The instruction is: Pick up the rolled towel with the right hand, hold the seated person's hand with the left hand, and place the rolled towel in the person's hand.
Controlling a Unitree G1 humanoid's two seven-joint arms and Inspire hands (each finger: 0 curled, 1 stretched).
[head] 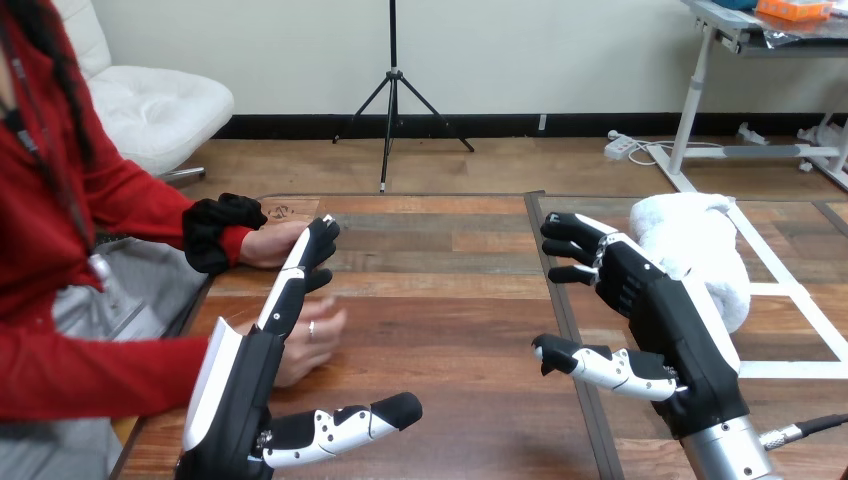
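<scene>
White fluffy rolled towel [705, 250] lies on the brown wooden plank table [450, 330] near its far right corner, over white tape lines [790, 290], held by nothing. Robot's right hand [665, 310] hovers just left of the towel, fingers loosely spread and slightly bent, thumb out, empty; can't tell if its back touches the towel. Robot's left hand [240, 385] reaches along the table's left edge, fingers straight, thumb stuck out sideways, gripping nothing. Its fingertips [322, 236] overlap the person's far hand [268, 243] by the far left corner; contact unclear. The person's near hand [318, 338] moves over the table's left side, right beside the left hand's fingers
</scene>
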